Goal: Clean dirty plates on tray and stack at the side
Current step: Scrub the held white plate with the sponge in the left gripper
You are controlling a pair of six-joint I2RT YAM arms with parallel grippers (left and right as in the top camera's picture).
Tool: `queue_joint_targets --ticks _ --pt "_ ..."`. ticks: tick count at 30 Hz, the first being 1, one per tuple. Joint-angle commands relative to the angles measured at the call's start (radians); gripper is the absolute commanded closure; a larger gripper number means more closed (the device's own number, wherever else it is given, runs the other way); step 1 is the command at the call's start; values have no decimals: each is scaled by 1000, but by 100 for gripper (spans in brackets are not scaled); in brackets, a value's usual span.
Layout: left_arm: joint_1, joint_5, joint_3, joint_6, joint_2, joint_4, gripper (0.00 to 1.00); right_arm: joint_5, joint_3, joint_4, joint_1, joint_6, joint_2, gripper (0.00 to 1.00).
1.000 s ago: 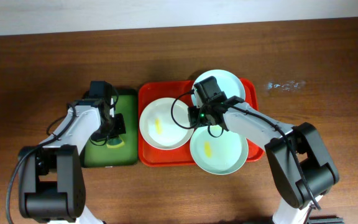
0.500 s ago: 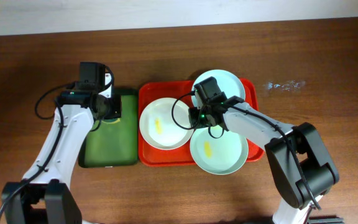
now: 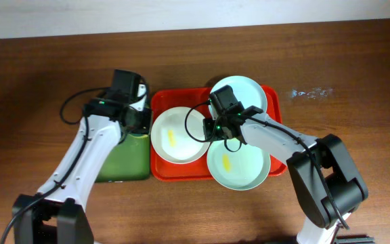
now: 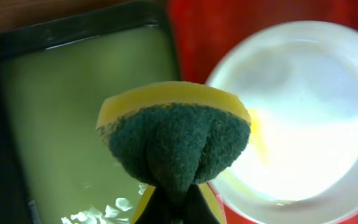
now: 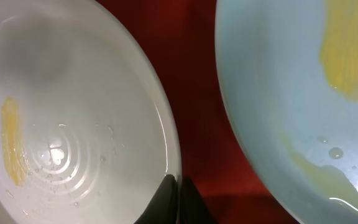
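Note:
The red tray [image 3: 161,169] holds a white plate [image 3: 178,134] with a yellow smear at the left, a mint-blue plate [image 3: 246,91] at the back right and a mint-blue plate [image 3: 239,166] with a yellow smear at the front right. My left gripper [image 3: 139,116] is shut on a green-and-yellow sponge [image 4: 174,134] over the tray's left edge, beside the white plate [image 4: 303,118]. My right gripper [image 5: 178,186] is shut on the white plate's [image 5: 73,124] right rim. The front mint plate [image 5: 303,93] lies to its right.
A dark green tray [image 3: 122,163] with wet suds sits left of the red tray; it also shows in the left wrist view [image 4: 61,118]. Bare wooden table lies all around, with a small white smudge [image 3: 310,93] at the right.
My left arm lifted the sponge off the green tray and swung right toward the white plate. My right gripper stayed on the white plate's rim.

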State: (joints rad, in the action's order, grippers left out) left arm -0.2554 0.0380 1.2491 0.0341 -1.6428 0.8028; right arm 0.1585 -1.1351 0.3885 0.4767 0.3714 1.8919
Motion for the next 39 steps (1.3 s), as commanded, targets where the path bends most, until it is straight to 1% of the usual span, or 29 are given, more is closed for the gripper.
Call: queue_joint_targets --ticks 1,4,6,7,8,9,10,12,14,16,17,24,27,30,32,35,37,39 --pt "-63 -33 16 83 8 -22 100 13 -13 -4 11 5 13 96" --pt "-101 -42 16 178 0 -60 100 13 -13 -3 11 5 13 96" --pt "-103 -42 16 255 -25 -66 100 13 -13 -4 11 5 13 96" --pt "-103 -42 16 265 -43 -66 100 13 -13 -4 11 5 13 90" --pt "-103 -51 16 265 -59 -66 100 13 -13 -10 11 4 13 80" --pt "-103 -61 16 265 -80 -67 100 13 -13 -16 11 4 13 74" --pt "-103 -74 16 265 -99 -68 100 13 -13 -23 11 3 13 71" --pt "-104 -90 16 265 -142 -81 100 13 -13 -24 11 4 13 70" --pt "-108 -111 16 265 -163 -97 100 11 -13 -24 11 3 13 72" --pt "-114 -113 16 265 -192 -114 100 -15 -13 -23 11 3 13 89" --pt "-116 -113 16 265 -204 -114 100 -14 -13 -23 11 3 13 92" --pt "-116 -116 15 266 -312 -132 100 -13 -13 -23 11 3 13 94" --pt "-127 -215 15 265 -376 -147 100 -14 -13 -22 11 3 13 94" --pt "-131 -377 16 264 -397 -167 100 -13 -13 -22 11 4 13 94" --pt "-129 -484 56 264 -389 -162 100 -13 -13 -22 11 4 13 94" --pt "-127 -477 162 253 -351 -114 100 -13 -13 -22 11 4 13 94" --pt "-119 -386 221 253 -302 -60 100 -13 -13 -22 11 4 13 94" --pt "-120 -311 227 253 -274 -37 100 -13 -13 -22 11 3 13 93"
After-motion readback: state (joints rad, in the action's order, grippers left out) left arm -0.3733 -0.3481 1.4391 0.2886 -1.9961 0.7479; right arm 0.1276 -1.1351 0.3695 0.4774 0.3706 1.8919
